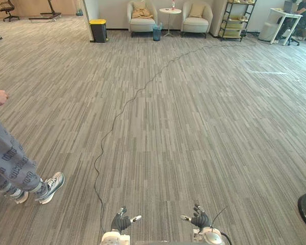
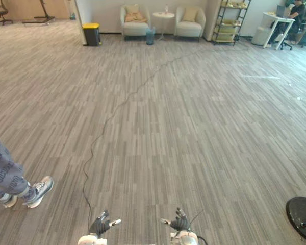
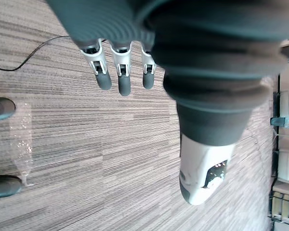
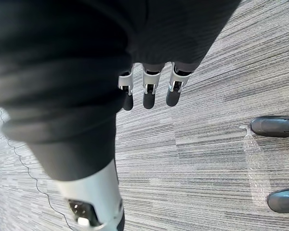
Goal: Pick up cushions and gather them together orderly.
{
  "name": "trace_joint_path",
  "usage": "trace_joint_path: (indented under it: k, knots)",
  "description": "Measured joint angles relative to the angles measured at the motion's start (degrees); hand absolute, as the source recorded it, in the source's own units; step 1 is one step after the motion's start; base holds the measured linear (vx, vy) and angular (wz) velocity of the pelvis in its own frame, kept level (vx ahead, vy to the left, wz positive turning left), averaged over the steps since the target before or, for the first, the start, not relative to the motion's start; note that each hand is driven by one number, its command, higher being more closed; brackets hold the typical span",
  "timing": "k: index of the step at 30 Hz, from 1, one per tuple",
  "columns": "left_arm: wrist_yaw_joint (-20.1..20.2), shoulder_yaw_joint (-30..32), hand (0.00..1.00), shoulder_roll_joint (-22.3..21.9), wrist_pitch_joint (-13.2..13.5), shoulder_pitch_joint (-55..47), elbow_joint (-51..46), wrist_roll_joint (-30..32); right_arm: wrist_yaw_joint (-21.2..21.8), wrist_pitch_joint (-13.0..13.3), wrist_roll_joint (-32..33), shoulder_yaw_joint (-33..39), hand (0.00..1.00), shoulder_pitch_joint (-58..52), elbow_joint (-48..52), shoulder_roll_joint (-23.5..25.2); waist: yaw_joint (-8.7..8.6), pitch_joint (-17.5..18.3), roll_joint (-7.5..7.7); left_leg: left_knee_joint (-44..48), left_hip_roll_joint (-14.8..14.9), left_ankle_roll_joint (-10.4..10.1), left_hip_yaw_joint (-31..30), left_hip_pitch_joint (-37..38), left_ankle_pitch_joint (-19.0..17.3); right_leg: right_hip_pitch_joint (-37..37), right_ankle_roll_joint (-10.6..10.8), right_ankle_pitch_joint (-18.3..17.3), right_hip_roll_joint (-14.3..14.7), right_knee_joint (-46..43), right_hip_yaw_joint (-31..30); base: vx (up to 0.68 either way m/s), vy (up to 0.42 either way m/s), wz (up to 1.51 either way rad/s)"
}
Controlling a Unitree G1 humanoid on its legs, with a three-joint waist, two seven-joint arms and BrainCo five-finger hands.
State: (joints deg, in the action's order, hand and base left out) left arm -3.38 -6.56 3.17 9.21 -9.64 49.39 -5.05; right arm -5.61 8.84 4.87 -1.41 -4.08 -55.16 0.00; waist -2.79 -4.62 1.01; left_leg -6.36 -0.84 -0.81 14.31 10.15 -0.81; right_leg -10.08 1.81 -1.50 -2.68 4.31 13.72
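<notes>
Left hand (image 1: 121,222) and right hand (image 1: 200,219) low and near, fingers (image 3: 124,83) released, nothing held; cushions (image 1: 197,10) rest on far armchairs (image 1: 142,24) — beyond reach; approach judged necessary first.

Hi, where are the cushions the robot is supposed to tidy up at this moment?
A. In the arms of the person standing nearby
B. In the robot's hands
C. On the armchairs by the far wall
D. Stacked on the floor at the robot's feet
C: a tan cushion leans on the left armchair and a second cushion on the right armchair, while the left hand and right hand are open and empty.
</notes>
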Motion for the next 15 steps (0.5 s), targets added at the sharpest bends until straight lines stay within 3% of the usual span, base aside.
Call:
trace_joint_path:
  k: [15]
  knots:
    - [0.06, 5.57, 0.0, -1.19, -1.2, 4.75, 8.35, 1.64, 0.64, -1.59, -0.4, 4.63, 0.0, 2.62, -3.45, -0.13, -0.14, -1.53, -0.22, 0.0, 0.06, -0.31, 0.12, -0.01, -0.22, -0.01, 0.13, -0.11, 0.12, 0.22, 0.06, 0.0, 0.0, 0.0]
